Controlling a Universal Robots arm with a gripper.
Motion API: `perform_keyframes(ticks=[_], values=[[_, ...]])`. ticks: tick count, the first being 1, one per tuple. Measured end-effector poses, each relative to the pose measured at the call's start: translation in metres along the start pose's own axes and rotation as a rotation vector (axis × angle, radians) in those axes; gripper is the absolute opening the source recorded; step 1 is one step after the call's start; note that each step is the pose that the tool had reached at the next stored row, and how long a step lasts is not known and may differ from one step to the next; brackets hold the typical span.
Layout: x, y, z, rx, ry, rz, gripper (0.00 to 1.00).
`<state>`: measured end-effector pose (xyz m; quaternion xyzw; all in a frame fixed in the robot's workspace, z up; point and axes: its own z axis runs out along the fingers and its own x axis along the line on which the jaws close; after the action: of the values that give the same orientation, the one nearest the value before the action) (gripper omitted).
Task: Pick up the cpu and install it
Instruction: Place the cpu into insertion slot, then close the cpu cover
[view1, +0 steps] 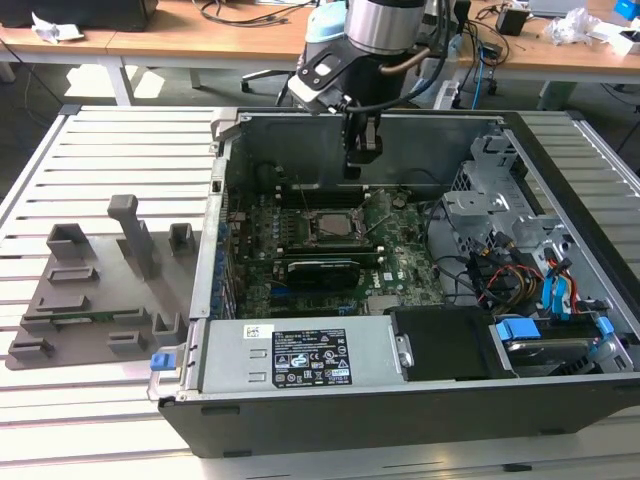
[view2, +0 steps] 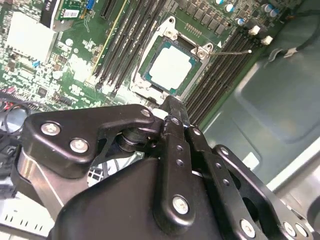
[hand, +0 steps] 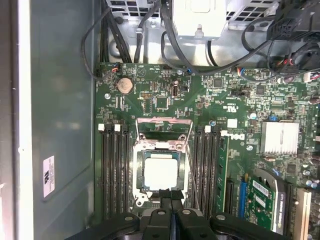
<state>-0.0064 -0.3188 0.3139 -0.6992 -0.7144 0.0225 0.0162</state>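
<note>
The cpu (hand: 161, 173), a small square chip with a pale silvery top, lies flat inside the dark socket frame (hand: 141, 172) on the green motherboard (hand: 235, 105). It also appears as the cpu (view2: 171, 67) in the second wrist view and as the cpu (view1: 335, 226) in the exterior view. My gripper (hand: 170, 196) hangs above the board, just off one edge of the socket, apart from the chip. Its two black fingers are pressed together with nothing between them. In the exterior view the gripper (view1: 362, 168) sits inside the open computer case (view1: 400, 430), near the back wall.
A thin metal lever (view2: 231, 51) sticks out beside the socket. Black memory slots (hand: 112, 170) flank it on both sides. A long black card (view1: 320, 268) lies in front of the socket. Cables and a drive cage (view1: 500, 215) crowd the exterior view's right. A grey fixture (view1: 100, 285) stands outside the case.
</note>
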Motion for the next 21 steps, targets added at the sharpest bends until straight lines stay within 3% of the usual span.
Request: perform_keyframes(ticks=[21], values=[[0.0, 0.0008, -0.0022, 0.0, 0.002, 0.0, 0.11]])
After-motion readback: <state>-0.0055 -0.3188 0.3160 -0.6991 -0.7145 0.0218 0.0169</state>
